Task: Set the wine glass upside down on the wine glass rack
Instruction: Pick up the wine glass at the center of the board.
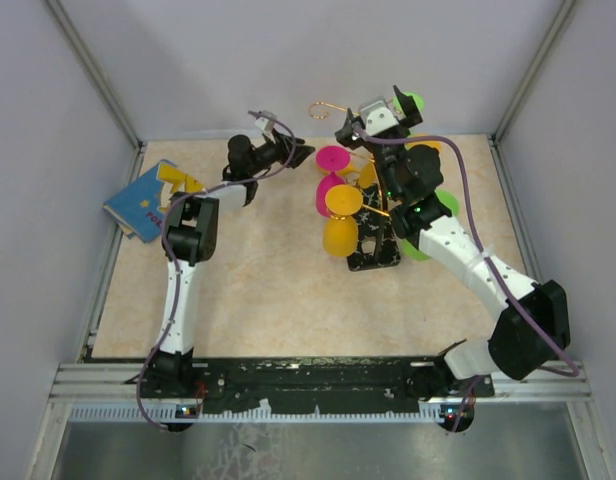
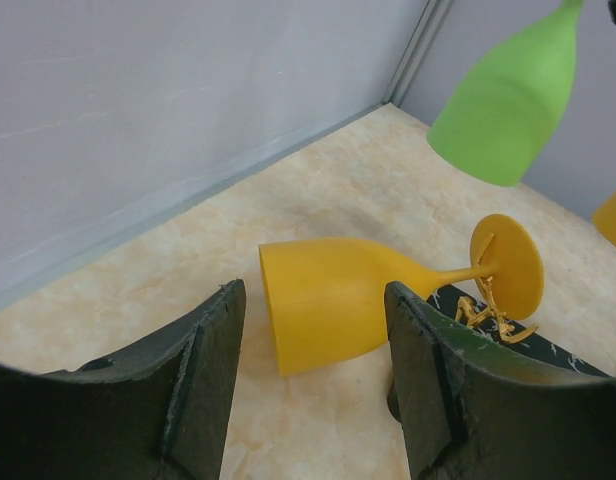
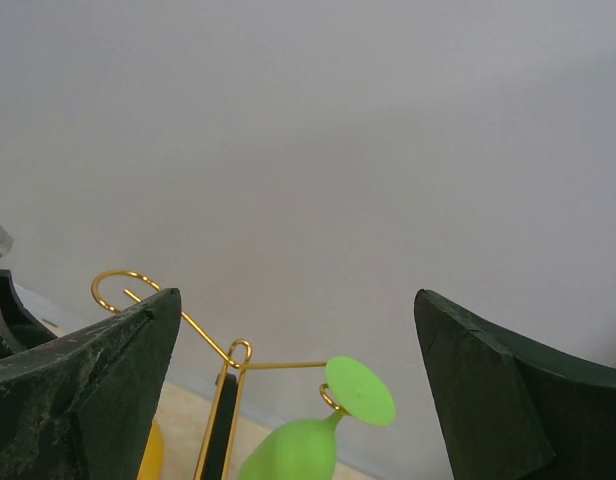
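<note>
Release step, I judge. The lime-green plastic wine glass (image 3: 293,455) hangs bowl-down, its foot seemingly caught in a curl of the thin gold wire rack w/ black marbled base (image 1: 374,256). My right fingers (image 3: 98,370) stand wide, holding nothing, just clear of it near the rack top. My left fingers (image 2: 203,385) are apart & empty, facing a yellow wine glass (image 2: 328,310) hung on the rack. Next: R arm backs off straight, w/o snagging wire curls. Room: open beige tabletop (image 1: 268,290) to the left; back wall close behind rack.

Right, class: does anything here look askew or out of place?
The yellow wine glass leans far off the line of the hanging green glass, its foot caught in the wire of the wine glass rack.
</note>
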You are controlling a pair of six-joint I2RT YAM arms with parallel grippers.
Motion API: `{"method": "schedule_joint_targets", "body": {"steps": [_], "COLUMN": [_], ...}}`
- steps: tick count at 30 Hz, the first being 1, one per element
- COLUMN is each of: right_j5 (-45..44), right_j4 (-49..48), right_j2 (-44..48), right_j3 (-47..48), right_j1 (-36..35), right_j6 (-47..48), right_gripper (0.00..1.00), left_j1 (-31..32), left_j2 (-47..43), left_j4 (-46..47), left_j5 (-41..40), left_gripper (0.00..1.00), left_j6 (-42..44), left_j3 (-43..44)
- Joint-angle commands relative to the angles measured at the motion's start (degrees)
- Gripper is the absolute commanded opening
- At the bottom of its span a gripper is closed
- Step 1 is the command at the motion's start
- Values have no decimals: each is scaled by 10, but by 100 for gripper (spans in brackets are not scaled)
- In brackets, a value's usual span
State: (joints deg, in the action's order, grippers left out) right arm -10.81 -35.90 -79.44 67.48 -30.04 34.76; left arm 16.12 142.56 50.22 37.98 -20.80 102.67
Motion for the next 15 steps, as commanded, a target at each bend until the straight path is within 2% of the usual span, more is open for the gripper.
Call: {"method": "schedule_joint_targets", "body": {"steps": [1, 11, 15], "right_j5": [26, 54, 59], "right_j4": [4, 26, 31], "right_j2": [27, 16, 12], "right_j3": [20, 55, 63], "right_j1": [4, 4, 4], "right_j6": [-31, -41, -40], "right_gripper": [99, 99, 99], "left_j1": [-14, -38, -43], "left_j2": [35, 137, 159], "left_j4": [35, 108, 144], "left_j5": [25, 148, 177], "left_gripper": [64, 64, 64], "left_j6": [-53, -181, -222], "left_j3": [47, 159, 165]}}
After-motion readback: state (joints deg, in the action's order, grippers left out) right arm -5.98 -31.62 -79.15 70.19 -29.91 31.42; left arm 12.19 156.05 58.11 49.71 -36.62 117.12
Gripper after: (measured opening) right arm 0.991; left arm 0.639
